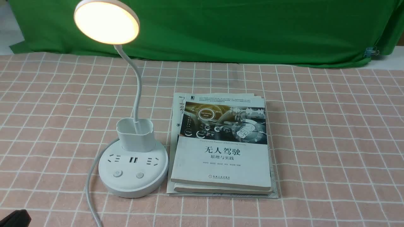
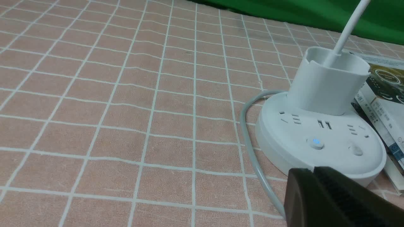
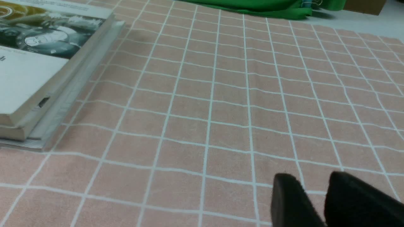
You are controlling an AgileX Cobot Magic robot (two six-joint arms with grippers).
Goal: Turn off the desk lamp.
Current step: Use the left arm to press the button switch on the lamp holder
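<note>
A: Start at the pincers. How does the left gripper [image 2: 313,172] stand?
B: Its dark fingers are together, with no gap at the tips and nothing between them. In the front view only a black tip shows, in the near left corner.
A: And the right gripper [image 3: 312,179]?
B: Parted a little, a narrow gap between the fingertips, holding nothing. It is over the tiled-pattern tablecloth [image 3: 227,132], well apart from the books.
A: Where's the desk lamp [image 1: 133,176]?
B: Upright on the left half of the cloth, farther forward than the left gripper and apart from it.
A: Is it lit?
B: Yes, the round head [image 1: 106,22] glows warm white. The left button [image 2: 315,143] on the base shows a blue light in the left wrist view; the right button [image 1: 139,175] sits beside it.
A: What's behind the buttons?
B: A row of sockets [image 1: 133,160], then the white cup holder [image 1: 137,138], with the gooseneck [image 1: 138,85] rising out of it and curving up to the head.
A: The cord?
B: The grey cable [image 1: 91,179] bends around the left side of the base and runs toward the near edge.
A: What lies to its right?
B: A stack of books [image 1: 221,151], just beside the base, a white cover with a car dashboard picture on top.
A: And farthest out?
B: Green fabric [image 1: 240,31] hangs across the back, with a clip [image 1: 371,52] at its right end.
</note>
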